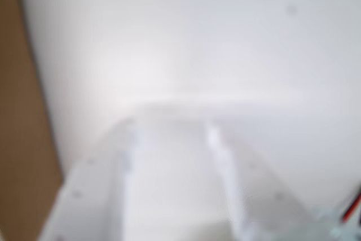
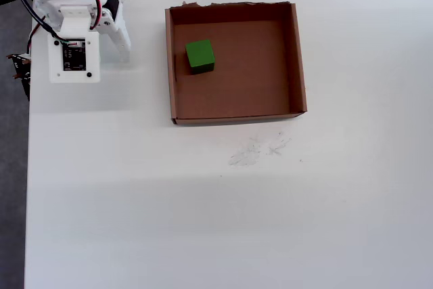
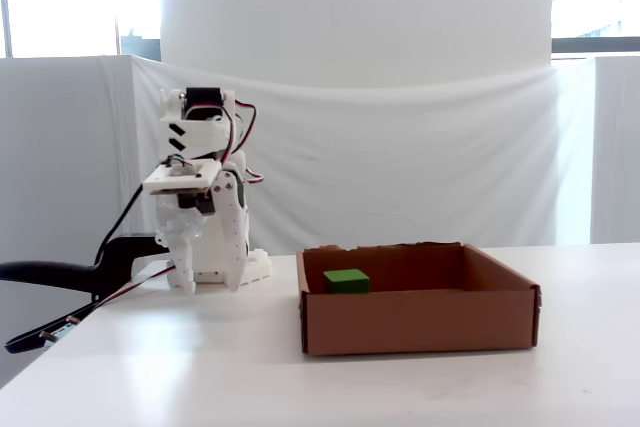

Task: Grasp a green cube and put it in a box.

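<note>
in the fixed view the box stands nearest, low in the middle of the frame on the white table: plain brown cardboard, shallow, its front wall unmarked. over that wall shows the top of the green cube, sitting on the box floor toward the left side. behind and to the left, the white arm is folded up on itself near the table's left edge, well apart from the box.

in the overhead view the cube is a small bright-green block with matte faces, lying in the upper left part of the box, close to the left wall but not touching it. its sides are about equal, so no long axis shows; its edges run nearly parallel with the box walls. the box's top edge is ragged. faint grey scuffs mark the table just below the box.

no writing can be read anywhere.

the wrist view is badly blurred: the gripper rises from the bottom edge with its two fingers spread, nothing between them, and a brown strip at the left.
</note>
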Action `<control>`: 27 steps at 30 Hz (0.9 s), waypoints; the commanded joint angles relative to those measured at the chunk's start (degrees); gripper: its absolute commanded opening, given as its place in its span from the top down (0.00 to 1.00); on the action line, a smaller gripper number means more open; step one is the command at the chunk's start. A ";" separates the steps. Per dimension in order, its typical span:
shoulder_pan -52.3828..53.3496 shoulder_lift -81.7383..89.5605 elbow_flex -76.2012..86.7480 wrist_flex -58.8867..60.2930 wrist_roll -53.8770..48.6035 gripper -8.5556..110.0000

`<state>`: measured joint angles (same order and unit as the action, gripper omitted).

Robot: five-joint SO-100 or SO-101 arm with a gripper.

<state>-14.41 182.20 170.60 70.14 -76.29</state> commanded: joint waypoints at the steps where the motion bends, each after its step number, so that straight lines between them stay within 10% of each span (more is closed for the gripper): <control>1: 0.18 0.09 -0.35 0.53 -0.44 0.80; 27: -0.97 0.09 -0.35 0.97 12.74 0.75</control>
<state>-15.03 182.20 170.60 70.84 -63.72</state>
